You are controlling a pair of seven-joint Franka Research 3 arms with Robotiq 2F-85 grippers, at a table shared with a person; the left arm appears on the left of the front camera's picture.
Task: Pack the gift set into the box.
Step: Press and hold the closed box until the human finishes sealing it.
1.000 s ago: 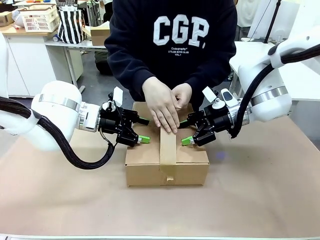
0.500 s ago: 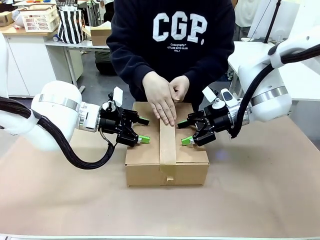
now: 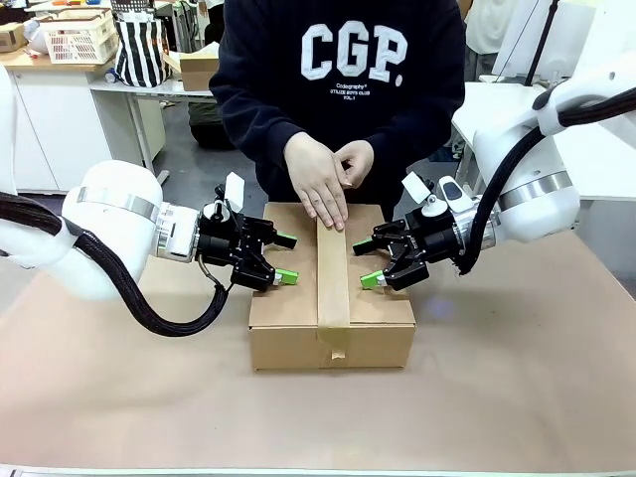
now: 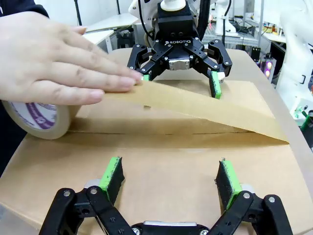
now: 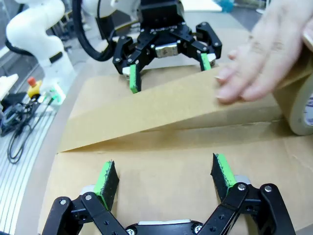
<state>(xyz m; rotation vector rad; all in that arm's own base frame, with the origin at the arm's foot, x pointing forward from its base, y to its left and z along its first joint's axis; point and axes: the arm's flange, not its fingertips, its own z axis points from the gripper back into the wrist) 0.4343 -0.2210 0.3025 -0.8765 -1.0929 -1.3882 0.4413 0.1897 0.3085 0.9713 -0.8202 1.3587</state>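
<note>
The box [image 3: 288,343] sits shut at mid-table, a strip of brown tape [image 3: 333,278] running down its top seam and over the front wall. The gift set is hidden. A person's hands [image 3: 323,184] press the tape at the box's far edge, one holding a tape roll [image 4: 36,120]. My left gripper [image 3: 286,258] is open over the box's left top flap, with the flap [image 4: 161,147] below its green pads [image 4: 111,176]. My right gripper [image 3: 368,263] is open over the right flap [image 5: 161,147]. Between them the tape [image 4: 195,105] lifts off the lid toward the hand [image 5: 264,58].
Brown paper covers the table [image 3: 517,378], with free room in front of and beside the box. Behind the person, a desk carries a white basket [image 3: 79,38], a striped bag [image 3: 139,50] and a small carton [image 3: 199,68]. Cables [image 5: 19,127] lie off the table's edge.
The person's hands have slid back along the tape from the middle of the lid to its far edge. Both arms have stayed put.
</note>
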